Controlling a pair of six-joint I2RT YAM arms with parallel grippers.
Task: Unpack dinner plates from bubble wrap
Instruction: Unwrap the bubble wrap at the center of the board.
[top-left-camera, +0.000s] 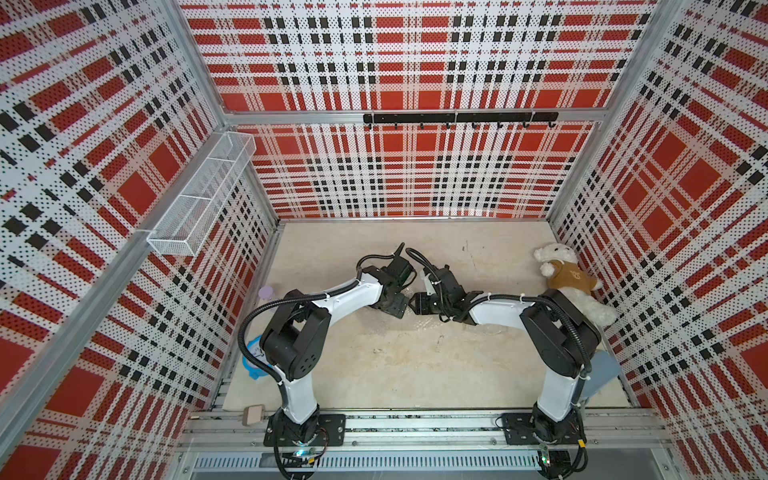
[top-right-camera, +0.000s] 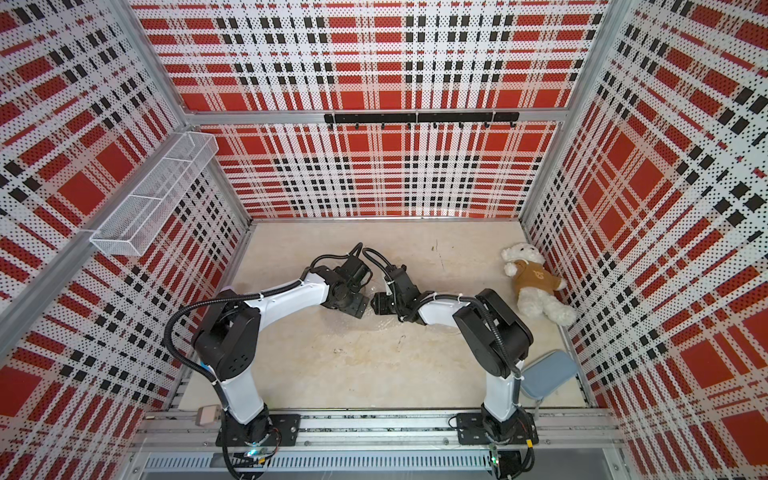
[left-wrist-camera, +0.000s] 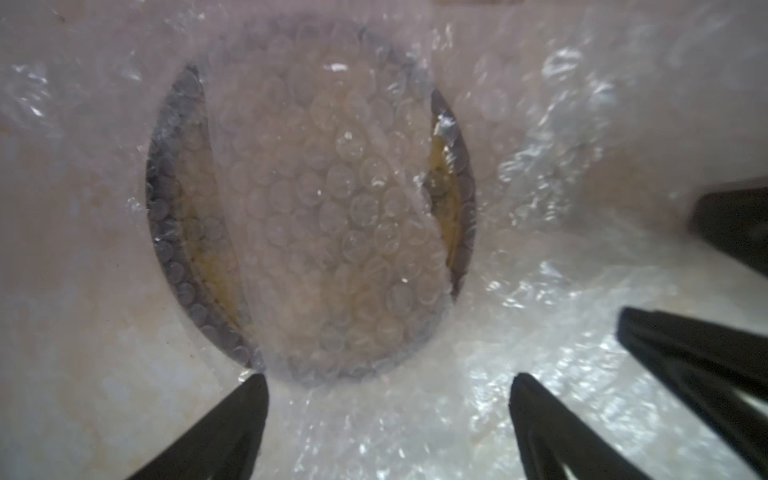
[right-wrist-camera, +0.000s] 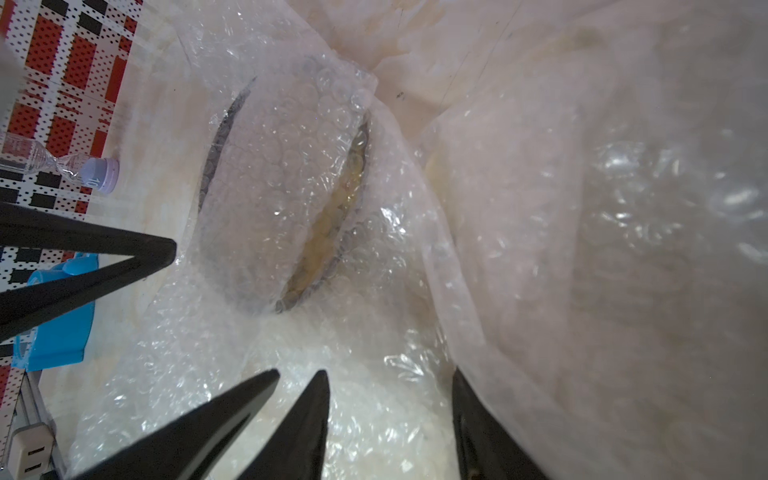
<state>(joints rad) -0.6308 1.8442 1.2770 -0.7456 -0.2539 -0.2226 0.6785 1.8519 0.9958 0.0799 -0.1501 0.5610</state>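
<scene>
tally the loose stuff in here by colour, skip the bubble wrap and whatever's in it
white: 1, teddy bear
lilac: 1, hourglass
blue: 2, alarm clock and zip pouch
beige: 1, power adapter
total: 5

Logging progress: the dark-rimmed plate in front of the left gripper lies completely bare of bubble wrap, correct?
Not bare: the left wrist view shows bubble wrap covering the dark-rimmed plate in front of the left gripper, a band folded across its middle.
</scene>
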